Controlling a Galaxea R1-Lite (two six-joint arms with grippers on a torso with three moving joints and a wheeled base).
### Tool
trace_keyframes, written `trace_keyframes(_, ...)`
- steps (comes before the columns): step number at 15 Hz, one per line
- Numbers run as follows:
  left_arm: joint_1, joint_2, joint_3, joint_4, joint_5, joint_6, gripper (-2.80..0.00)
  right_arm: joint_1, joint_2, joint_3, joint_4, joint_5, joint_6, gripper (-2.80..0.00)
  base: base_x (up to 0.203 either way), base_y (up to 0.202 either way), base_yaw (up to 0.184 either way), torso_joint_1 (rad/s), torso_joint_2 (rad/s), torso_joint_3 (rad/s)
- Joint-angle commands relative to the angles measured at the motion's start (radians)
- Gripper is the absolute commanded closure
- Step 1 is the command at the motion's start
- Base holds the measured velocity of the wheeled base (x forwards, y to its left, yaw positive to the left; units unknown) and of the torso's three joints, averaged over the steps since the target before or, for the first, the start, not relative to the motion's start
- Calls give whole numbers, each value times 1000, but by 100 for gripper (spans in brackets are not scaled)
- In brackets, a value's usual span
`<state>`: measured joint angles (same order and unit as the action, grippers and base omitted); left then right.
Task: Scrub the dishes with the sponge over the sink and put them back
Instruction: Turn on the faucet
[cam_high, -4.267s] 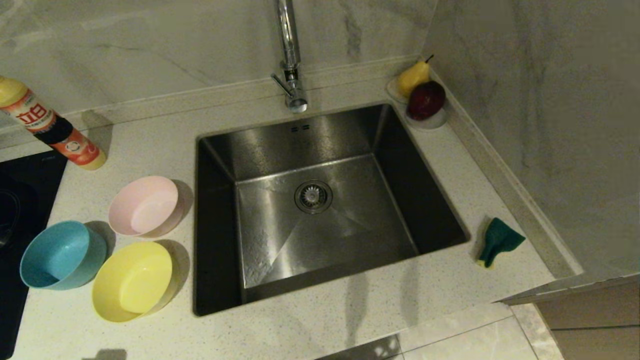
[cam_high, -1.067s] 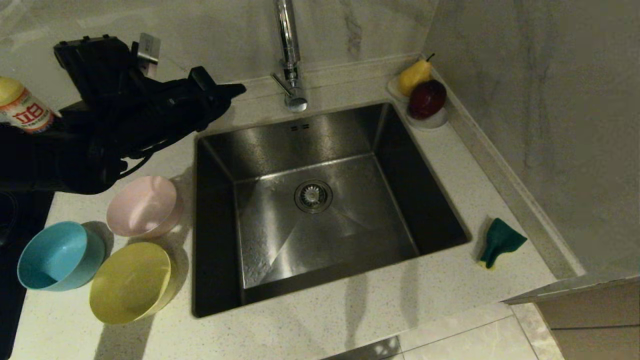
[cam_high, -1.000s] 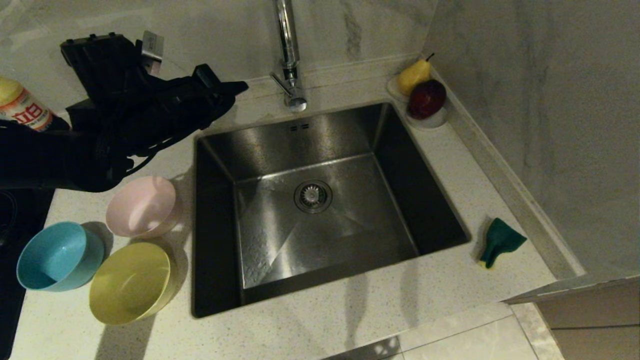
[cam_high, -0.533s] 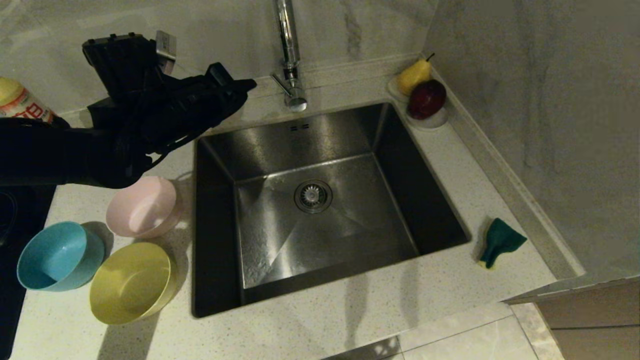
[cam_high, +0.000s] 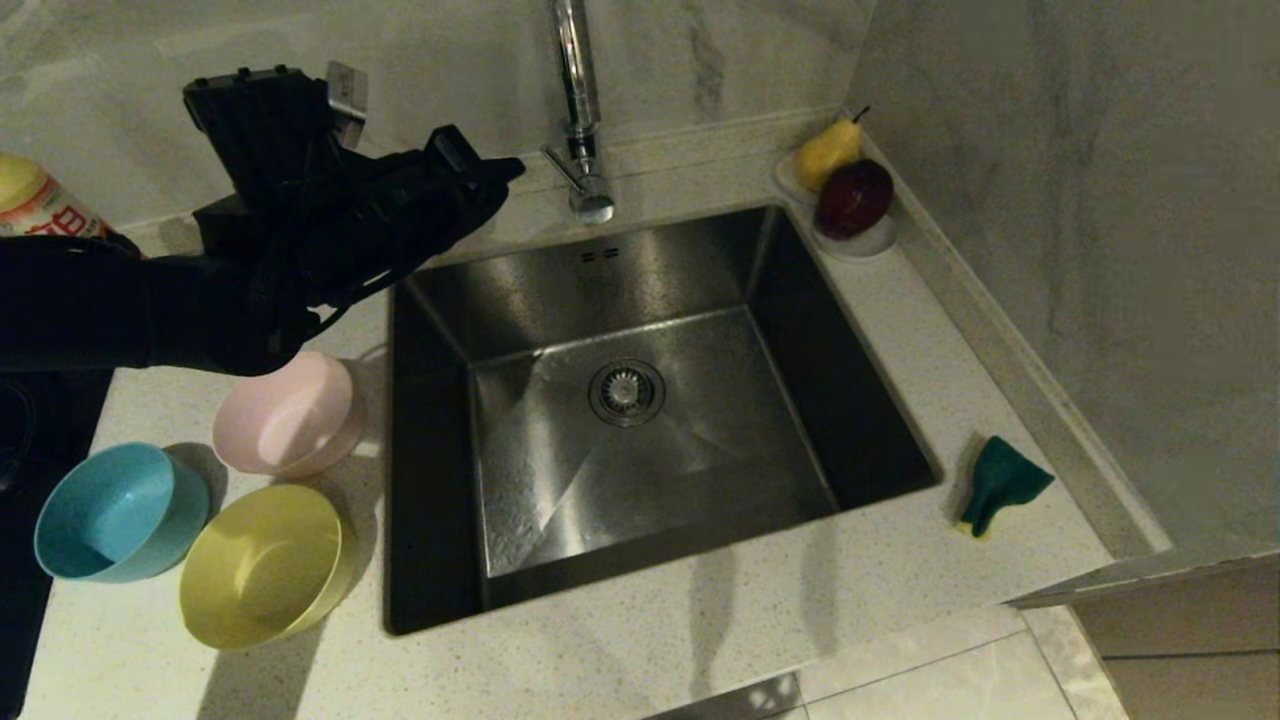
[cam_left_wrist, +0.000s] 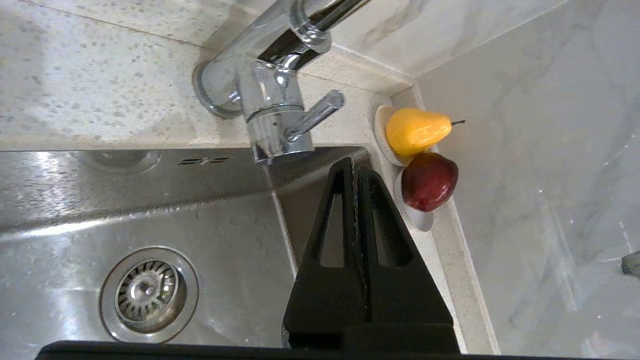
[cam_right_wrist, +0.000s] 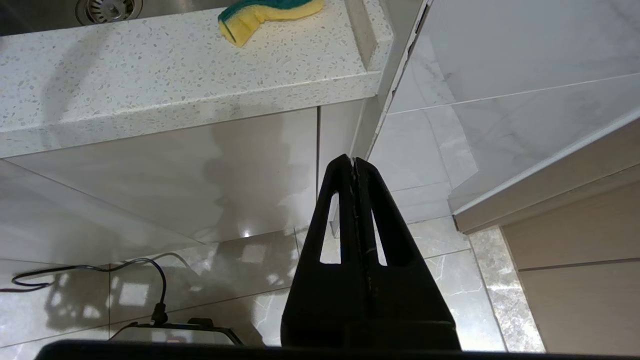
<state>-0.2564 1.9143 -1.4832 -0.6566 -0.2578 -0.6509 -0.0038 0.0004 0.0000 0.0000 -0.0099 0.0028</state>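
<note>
Plastic, smooth, three bowls, listed left to right with the brushed stainless-steel sink (cam_high: 640, 420) as landmark.

Item 1: light blue round plastic bowl (cam_high: 118, 512), farthest left of the sink on the pale speckled stone counter (cam_high: 700, 640), mouth tipped toward the camera. Judged light and stiff, unlikely to break, slippery once wet; best taken by pinching the thin rim.

Item 2: yellow round plastic bowl (cam_high: 265, 562), left of the sink at its near corner, just beside the blue one. Same handling judged; the rim on the sink side stood freest.

Item 3: pale pink round plastic bowl (cam_high: 290, 412), left of the sink about mid-edge, partly under the arm. Same judgement; a rim pinch could tip it if taken too low.

Item 4: black left gripper (cam_high: 490, 172), above the counter at the sink's far-left corner, pointing toward the chrome tap (cam_high: 580, 150); jaws clenched together on nothing.

Item 5: sink, empty, round drain strainer (cam_high: 627, 392) at centre.

Item 6: yellow pear (cam_high: 828, 150) and dark red apple (cam_high: 852, 198) on small white dishes at the sink's far-right corner; not task items.

Item 7: yellow foam sponge with dark green scouring layer (cam_high: 995, 482), right of the sink near its near corner, curled. Judged soft, light, compressible; grip across the thickness, and firmly.

Item 8: black right gripper (cam_right_wrist: 354, 165), parked below counter level, right of the sink; jaws clenched, empty.
</note>
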Motion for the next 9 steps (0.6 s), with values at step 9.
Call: trace_keyframes(9,-50,14,27,-8,71,18,0,-1,0,0,0,0,0,0,0,0,0,0,0,0)
